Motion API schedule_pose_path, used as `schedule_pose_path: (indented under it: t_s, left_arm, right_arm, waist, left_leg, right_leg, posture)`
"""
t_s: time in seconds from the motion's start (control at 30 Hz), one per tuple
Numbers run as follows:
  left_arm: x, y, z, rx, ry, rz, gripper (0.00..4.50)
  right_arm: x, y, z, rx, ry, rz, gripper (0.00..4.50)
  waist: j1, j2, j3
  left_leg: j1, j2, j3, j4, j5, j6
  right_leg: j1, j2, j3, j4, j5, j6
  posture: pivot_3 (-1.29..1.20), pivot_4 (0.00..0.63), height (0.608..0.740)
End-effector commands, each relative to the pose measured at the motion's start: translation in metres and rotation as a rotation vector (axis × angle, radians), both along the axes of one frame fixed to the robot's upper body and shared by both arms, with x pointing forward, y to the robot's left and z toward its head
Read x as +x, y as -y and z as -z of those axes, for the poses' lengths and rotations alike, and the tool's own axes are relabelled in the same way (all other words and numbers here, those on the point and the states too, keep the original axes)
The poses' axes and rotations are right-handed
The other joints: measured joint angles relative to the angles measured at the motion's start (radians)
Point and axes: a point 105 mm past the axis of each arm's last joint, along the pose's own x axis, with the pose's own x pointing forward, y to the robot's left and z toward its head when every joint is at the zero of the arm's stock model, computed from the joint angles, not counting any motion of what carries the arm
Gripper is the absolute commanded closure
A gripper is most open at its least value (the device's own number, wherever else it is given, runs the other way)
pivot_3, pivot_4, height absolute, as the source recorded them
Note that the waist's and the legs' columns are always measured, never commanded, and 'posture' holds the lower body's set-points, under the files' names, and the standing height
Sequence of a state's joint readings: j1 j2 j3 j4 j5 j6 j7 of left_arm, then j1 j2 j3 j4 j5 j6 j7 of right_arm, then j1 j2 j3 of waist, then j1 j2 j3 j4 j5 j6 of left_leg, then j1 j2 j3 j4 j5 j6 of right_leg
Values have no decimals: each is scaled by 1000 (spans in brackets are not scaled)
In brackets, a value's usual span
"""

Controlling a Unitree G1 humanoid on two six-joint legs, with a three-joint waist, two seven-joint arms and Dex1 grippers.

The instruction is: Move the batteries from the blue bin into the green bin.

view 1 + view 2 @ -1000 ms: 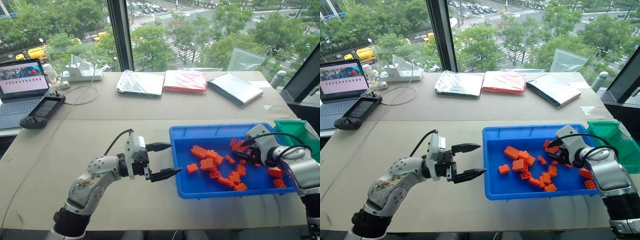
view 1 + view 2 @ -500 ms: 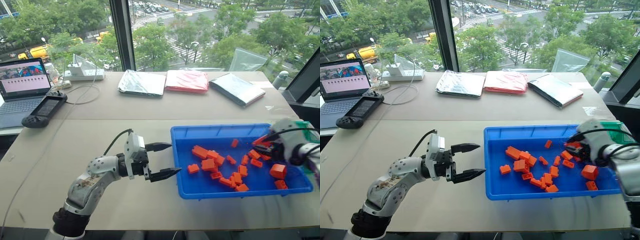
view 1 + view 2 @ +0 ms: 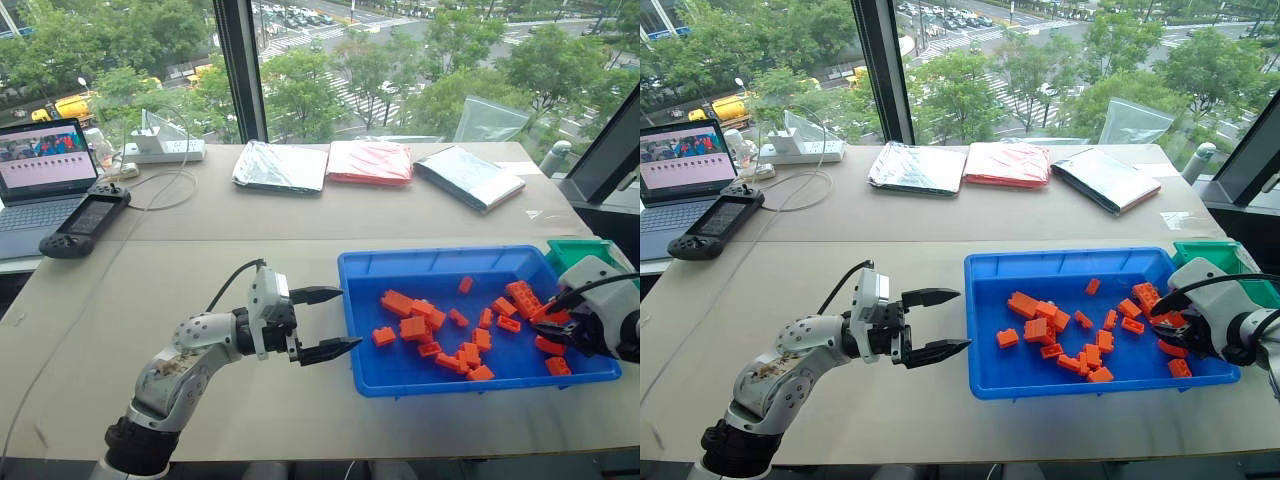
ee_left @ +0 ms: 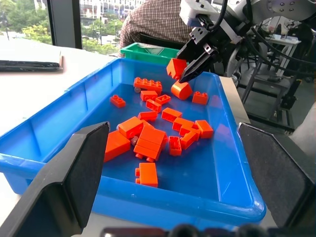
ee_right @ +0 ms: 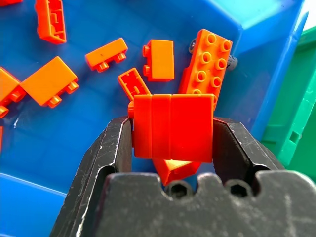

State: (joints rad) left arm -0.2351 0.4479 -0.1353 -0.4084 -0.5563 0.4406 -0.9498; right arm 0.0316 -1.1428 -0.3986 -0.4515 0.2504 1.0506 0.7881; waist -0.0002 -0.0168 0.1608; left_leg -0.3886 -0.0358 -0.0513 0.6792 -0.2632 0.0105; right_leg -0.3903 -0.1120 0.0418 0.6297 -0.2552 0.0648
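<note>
orange brick (image 5: 172,127) pinched in right pincer (image 5: 173,143) above blue bin (image 5: 256,29).

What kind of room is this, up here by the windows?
Probably an upper-floor office or lab used for robot trials: a work table beside tall windows overlooking streets and trees, an open laptop with a handheld controller, and sorting bins.

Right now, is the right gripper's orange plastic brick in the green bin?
No. The right gripper holds it above the blue tray.
</note>
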Motion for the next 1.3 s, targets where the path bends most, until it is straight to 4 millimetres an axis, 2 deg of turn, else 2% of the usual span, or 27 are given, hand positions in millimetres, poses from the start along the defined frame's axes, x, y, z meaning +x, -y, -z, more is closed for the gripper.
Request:
schedule_pose_path:
  t_s: [0.03,0.27,0.43,0.73,0.97,1.13,1.3]
  left_arm:
    - [-4,0,-8,-19,36,23,0]
    - [-4,-1,-5,-15,33,24,0]
    - [-5,-1,-4,-16,34,23,0]
    - [-6,0,-5,-19,37,20,0]
    - [-9,1,-8,-21,39,10,0]
    - [-8,3,-11,-20,41,6,0]
    - [-8,2,-12,-19,40,2,0]
  right_arm:
    - [-1,-6,-19,-6,58,-34,8]
    - [1,-7,-20,-1,71,-25,8]
    - [10,1,-16,-8,95,27,8]
    - [46,11,14,99,114,172,8]
    - [60,24,35,128,81,264,8]
    - [62,15,42,217,48,243,8]
    - [60,4,35,275,55,202,8]
  waist:
    - [0,0,0]
    - [0,0,0]
    - [0,0,0]
    - [-4,0,0]
    - [-5,0,0]
    - [1,0,0]
    - [-4,0,0]
  left_leg:
    - [0,0,0,0,0,0]
    - [0,0,0,0,0,0]
    - [0,0,0,0,0,0]
    - [0,0,0,0,0,0]
    - [0,0,0,0,0,0]
    - [0,-1,0,0,0,0]
    - [0,0,0,0,0,0]
  right_leg:
    - [0,0,0,0,0,0]
    - [0,0,0,0,0,0]
    - [0,0,0,0,0,0]
    - [0,0,0,0,0,0]
    - [0,0,0,0,0,0]
    - [0,0,0,0,0,0]
    - [0,0,0,0,0,0]
  posture:
    - [0,150,740]
    - [0,150,740]
    - [0,150,740]
    - [0,150,740]
    - [0,150,740]
    - [0,150,740]
    - [0,150,740]
